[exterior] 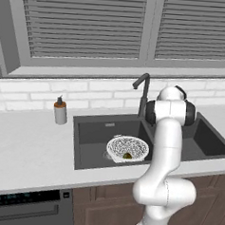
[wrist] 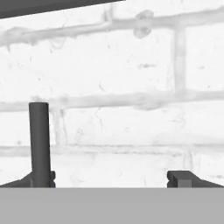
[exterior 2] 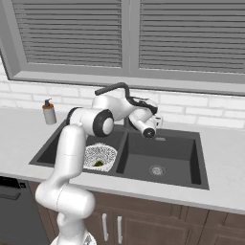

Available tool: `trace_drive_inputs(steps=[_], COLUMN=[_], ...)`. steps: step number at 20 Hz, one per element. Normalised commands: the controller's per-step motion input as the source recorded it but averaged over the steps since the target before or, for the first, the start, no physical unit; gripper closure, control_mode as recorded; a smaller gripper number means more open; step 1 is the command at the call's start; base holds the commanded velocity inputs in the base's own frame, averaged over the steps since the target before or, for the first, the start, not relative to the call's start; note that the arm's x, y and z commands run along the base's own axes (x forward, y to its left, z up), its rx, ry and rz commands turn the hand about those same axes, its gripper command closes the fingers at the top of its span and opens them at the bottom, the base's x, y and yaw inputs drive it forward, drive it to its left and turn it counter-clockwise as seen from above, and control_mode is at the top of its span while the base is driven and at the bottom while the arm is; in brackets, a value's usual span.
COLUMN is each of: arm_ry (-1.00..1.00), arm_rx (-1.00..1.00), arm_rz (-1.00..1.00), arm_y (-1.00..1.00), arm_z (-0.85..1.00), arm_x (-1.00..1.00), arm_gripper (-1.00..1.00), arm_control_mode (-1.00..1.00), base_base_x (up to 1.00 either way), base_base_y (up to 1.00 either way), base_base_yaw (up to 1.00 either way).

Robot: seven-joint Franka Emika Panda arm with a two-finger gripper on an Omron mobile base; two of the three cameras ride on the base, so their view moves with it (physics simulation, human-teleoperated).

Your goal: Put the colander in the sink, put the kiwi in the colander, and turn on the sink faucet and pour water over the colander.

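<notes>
Already done: colander (exterior: 127, 147) sits in the sink's (exterior: 91, 132) left basin with the kiwi (exterior: 127, 155) inside. Gripper (wrist: 111, 178) jaws apart near faucet (exterior: 143, 90); no water running yet.

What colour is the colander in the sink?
White, speckled with fine dark perforations; the colander shows best in the left base view.
</notes>
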Motion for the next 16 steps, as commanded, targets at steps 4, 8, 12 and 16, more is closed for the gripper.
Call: trace_drive_inputs(steps=[4, 8, 12, 16], arm_ry=[0.00, 0.00, 0.01, 0.02], arm_rx=[0.03, 0.03, 0.02, 0.02], arm_rz=[0.00, 0.00, 0.00, 0.00], arm_y=[-0.71, -0.65, -0.59, -0.57], arm_z=[0.00, 0.00, 0.00, 0.00], arm_x=[0.00, 0.00, 0.00, 0.00], arm_gripper=[-1.00, -1.00, -1.00, -1.00], arm_control_mode=[-1.00, -1.00, -1.00, -1.00], base_base_x=[0.00, 0.00, 0.00, 0.00], base_base_y=[0.00, 0.00, 0.00, 0.00], base_base_yaw=[0.00, 0.00, 0.00, 0.00])
